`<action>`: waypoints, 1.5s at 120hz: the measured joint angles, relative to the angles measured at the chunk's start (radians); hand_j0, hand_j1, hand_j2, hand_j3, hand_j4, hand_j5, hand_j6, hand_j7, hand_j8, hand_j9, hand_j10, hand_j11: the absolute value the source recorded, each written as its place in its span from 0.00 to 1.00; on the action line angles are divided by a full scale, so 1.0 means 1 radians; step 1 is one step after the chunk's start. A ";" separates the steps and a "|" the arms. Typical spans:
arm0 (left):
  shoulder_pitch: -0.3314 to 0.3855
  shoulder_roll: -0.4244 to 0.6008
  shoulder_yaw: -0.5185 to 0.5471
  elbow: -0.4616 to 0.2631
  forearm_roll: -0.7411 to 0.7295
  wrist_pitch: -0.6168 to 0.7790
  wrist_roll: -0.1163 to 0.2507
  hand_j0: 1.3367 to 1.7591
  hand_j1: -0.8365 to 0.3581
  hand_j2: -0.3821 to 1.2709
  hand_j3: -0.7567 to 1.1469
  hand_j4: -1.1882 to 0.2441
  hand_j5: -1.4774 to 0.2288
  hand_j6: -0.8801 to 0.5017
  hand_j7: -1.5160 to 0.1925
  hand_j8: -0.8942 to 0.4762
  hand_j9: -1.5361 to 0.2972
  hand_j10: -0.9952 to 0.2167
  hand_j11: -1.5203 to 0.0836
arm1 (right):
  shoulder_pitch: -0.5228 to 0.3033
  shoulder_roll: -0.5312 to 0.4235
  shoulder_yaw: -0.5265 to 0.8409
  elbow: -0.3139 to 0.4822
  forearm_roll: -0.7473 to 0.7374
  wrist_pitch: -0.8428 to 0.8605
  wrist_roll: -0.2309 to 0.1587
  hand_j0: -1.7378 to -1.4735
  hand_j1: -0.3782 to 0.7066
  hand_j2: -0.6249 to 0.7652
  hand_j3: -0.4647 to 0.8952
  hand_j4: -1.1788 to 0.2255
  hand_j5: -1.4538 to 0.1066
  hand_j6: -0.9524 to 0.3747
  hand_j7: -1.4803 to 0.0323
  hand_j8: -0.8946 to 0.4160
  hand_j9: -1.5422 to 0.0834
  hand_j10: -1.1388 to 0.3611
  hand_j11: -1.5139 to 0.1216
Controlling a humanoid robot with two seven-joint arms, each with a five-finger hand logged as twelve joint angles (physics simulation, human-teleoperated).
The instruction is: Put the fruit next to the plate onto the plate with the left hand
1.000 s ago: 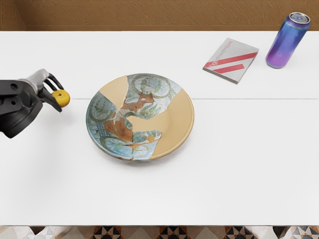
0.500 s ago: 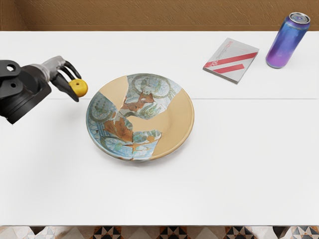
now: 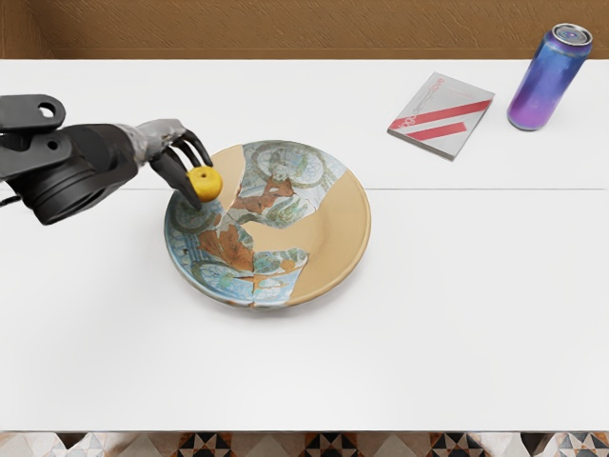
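A small yellow-orange fruit is held in the fingers of my left hand, whose arm comes in from the picture's left edge. The hand holds the fruit over the upper left part of the patterned plate, a tan dish with blue, green and orange decoration. I cannot tell whether the fruit touches the plate. The right arm does not show.
A grey booklet with red stripes lies at the back right of the white table. A purple-blue drink can stands upright at the far right corner.
My left hand has carried the fruit to the right, from well left of the plate to over the plate's upper left part.
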 joint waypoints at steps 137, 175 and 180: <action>0.004 -0.082 -0.017 0.002 -0.032 0.000 0.009 0.76 0.75 0.29 0.40 0.66 0.67 0.47 0.69 0.47 0.66 0.61 0.74 | 0.000 0.000 0.000 0.000 0.001 0.000 0.000 0.30 0.03 0.45 0.34 0.84 0.93 0.72 0.98 0.68 0.95 0.76 0.93; 0.000 0.075 -0.116 -0.022 -0.100 -0.158 -0.024 0.76 0.92 0.25 0.40 0.78 0.81 0.58 0.83 0.60 0.78 0.76 0.89 | 0.000 0.000 0.000 0.000 0.000 0.000 0.000 0.30 0.03 0.45 0.34 0.84 0.93 0.72 0.98 0.68 0.95 0.76 0.93; 0.000 0.091 -0.131 -0.023 -0.120 -0.200 -0.036 0.76 0.93 0.24 0.40 0.78 0.81 0.59 0.84 0.60 0.79 0.76 0.89 | 0.000 0.000 0.000 0.000 0.000 0.000 0.000 0.30 0.03 0.45 0.34 0.84 0.93 0.72 0.98 0.68 0.95 0.76 0.93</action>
